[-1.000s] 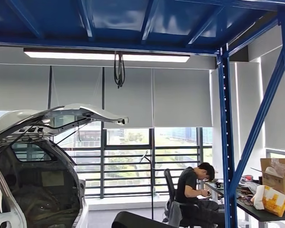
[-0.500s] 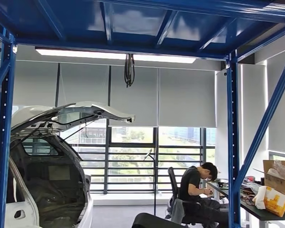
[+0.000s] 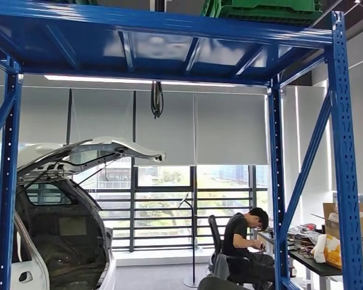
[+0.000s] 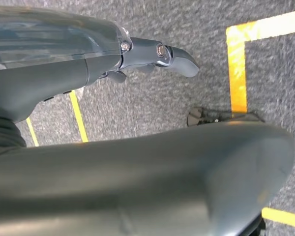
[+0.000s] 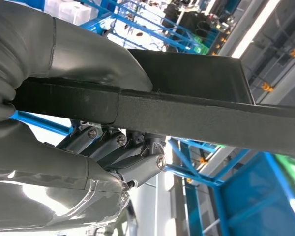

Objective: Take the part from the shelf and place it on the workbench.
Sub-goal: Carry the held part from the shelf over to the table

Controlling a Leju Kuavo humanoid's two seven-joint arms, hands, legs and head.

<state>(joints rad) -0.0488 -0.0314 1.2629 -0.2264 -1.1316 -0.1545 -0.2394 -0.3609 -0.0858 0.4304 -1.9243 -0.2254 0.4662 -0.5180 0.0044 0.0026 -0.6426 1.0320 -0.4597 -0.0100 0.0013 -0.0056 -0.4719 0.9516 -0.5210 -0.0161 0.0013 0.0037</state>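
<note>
In the right wrist view my right hand (image 5: 101,147) grips a long flat black part (image 5: 198,115), the thumb over one face and the fingers (image 5: 138,167) under the other. A dark rounded edge of the part (image 3: 223,283) pokes up at the bottom of the head view. My left hand (image 4: 101,64) hangs over grey carpet with its fingers (image 4: 175,51) stretched out and nothing in it. The blue shelf frame (image 3: 344,151) stands close in front, its top beam overhead.
A green crate (image 3: 262,9) sits on top of the shelf. A white car with its tailgate raised (image 3: 56,199) stands at the left. A person (image 3: 244,241) sits at a cluttered dark table (image 3: 307,258) with a cardboard box (image 3: 353,229). Yellow floor tape (image 4: 237,64) marks the carpet.
The whole head picture has shifted, so the camera moved: the shelf's top beam and the green crate have come into view, and the right upright now stands farther off. The black part shows lower.
</note>
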